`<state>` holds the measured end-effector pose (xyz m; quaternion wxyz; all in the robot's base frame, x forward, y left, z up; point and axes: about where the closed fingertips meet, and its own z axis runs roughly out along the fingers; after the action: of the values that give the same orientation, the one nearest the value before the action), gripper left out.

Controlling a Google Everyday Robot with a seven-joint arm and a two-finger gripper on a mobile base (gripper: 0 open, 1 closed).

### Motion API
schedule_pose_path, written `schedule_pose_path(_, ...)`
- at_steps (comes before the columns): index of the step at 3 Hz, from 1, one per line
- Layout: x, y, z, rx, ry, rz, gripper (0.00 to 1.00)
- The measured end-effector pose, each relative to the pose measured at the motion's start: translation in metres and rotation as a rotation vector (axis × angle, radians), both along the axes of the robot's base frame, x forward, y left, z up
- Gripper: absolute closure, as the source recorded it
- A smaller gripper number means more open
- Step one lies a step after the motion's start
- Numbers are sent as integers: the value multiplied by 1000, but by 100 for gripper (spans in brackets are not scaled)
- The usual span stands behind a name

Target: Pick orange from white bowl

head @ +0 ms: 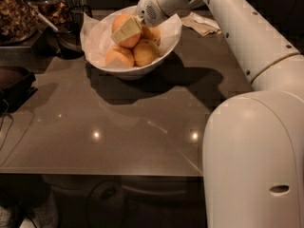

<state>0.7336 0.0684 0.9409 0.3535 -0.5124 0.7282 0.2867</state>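
The white bowl (142, 71) stands at the back of the dark table, lined with white paper. It holds several round fruits. The orange (121, 21) is the top one, at the back left of the pile, deeper in colour than the paler fruits (146, 52) below it. My gripper (126, 30) reaches down into the bowl from the right. One pale finger (127, 29) lies across the front of the orange and the other is hidden behind it. The gripper is closing on the orange, which sits a little higher than the other fruits.
A dark glass cup (69, 39) stands just left of the bowl. A tray of brown food (16, 15) is at the far left, with a dark object (14, 82) below it. Crumpled paper (202, 23) lies behind the arm. My white arm and body (251, 160) fill the right side.
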Motion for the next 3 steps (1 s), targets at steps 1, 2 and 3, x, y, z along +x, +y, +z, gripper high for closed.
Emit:
schedule_pose_path(1,-1,2,-1,3,-1,0,69)
schedule_pose_path(2,-1,2,-1,3,-1,0,93)
schedule_pose_path(3,-4,6,14,67,-10,8,100)
